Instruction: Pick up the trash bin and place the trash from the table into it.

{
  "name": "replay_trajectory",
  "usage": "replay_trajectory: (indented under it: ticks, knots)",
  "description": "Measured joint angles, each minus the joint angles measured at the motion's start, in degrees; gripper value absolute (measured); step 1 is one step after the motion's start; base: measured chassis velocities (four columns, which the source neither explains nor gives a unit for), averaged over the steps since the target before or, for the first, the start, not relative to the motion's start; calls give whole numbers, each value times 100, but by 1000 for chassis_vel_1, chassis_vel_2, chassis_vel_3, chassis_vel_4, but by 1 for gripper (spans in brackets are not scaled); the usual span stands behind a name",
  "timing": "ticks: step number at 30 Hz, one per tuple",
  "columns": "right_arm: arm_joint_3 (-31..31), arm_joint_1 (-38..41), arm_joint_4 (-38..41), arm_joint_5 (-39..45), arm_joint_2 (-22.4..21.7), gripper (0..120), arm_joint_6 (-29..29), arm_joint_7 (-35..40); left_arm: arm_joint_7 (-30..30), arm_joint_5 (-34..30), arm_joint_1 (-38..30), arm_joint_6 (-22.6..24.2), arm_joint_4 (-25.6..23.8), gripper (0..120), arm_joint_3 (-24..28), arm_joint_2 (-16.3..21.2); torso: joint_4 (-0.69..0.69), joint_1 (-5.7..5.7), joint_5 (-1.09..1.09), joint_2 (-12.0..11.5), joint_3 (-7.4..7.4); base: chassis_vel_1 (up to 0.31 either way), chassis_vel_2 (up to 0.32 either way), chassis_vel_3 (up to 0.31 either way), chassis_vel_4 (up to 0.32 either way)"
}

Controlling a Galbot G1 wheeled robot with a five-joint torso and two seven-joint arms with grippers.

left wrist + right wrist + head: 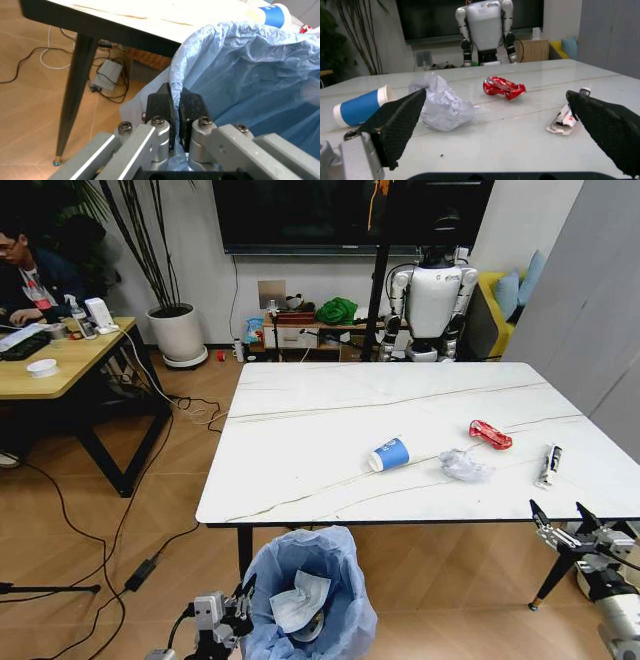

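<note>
The left gripper (175, 107) pinched the rim of the trash bin (305, 595) below the table (300, 480) edge; the right gripper (570, 525) hung spread at the near corner — cup (389, 454), film (464, 465), crushed can lay beyond.

white humanoid robot (433, 300), potted plant (176, 330)

Head view overlooks table (300, 430); right wrist skims tabletop; both show cup (390, 454).

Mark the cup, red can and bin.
cup (390, 454), head view, blue side wall.
red can (503, 88), right wrist view, crumpled middle.
bin (345, 580), head view, blue bag at the rim.
</note>
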Motion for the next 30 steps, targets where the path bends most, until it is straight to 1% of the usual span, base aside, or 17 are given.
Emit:
replay_trajectory:
  ticks: [4,12,16,20,21,22,23,24,26,27,28,30]
  knots:
    - [5,-20,4,-4,2,100,30,-29,8,30,9,-10,0,0,19,-19,1,0,0,0,0,-97,-102,85,101]
    - [-28,-46,24,-86,19,100,127,-65,15,48,2,-19,25,0,37,-20,-1,0,-1,0,0,-108,-98,103,98]
    - [-98,-47,74,-118,-5,100,160,-51,16,44,-5,-20,31,0,33,-16,2,1,1,0,0,-70,-64,93,70]
    - [-246,-77,237,-247,-78,100,153,86,16,31,-9,-20,44,0,24,-10,-1,0,0,0,0,-10,-11,5,13]
    - [-440,-80,356,-336,-242,100,142,221,16,24,-14,-20,51,0,8,-2,-1,0,0,0,0,0,0,0,0]
    - [-711,-30,492,-428,-598,100,108,420,16,13,-17,-20,51,0,-18,13,-1,0,-3,0,0,0,0,0,0]
    - [-868,37,569,-472,-796,100,67,509,16,8,-16,-20,51,0,-34,20,1,0,-2,0,0,0,0,0,0]
    - [-868,37,569,-472,-796,100,67,509,16,8,-16,-20,51,0,-34,20,1,0,-2,0,0,0,0,0,0]
    - [-1191,186,743,-535,-1167,100,-199,770,16,7,7,-20,27,0,-62,21,2,0,-3,0,0,0,0,0,0]
    - [-1340,271,783,-535,-1301,100,-298,825,17,12,24,-20,14,0,-69,21,2,0,1,0,0,0,0,0,0]
    - [-1340,271,783,-535,-1301,100,-298,825,17,12,24,-20,14,0,-69,21,2,0,1,0,0,0,0,0,0]
    - [-1761,536,829,-463,-1641,100,-477,849,40,37,70,-32,-12,0,-98,4,1,0,1,0,0,0,0,0,0]
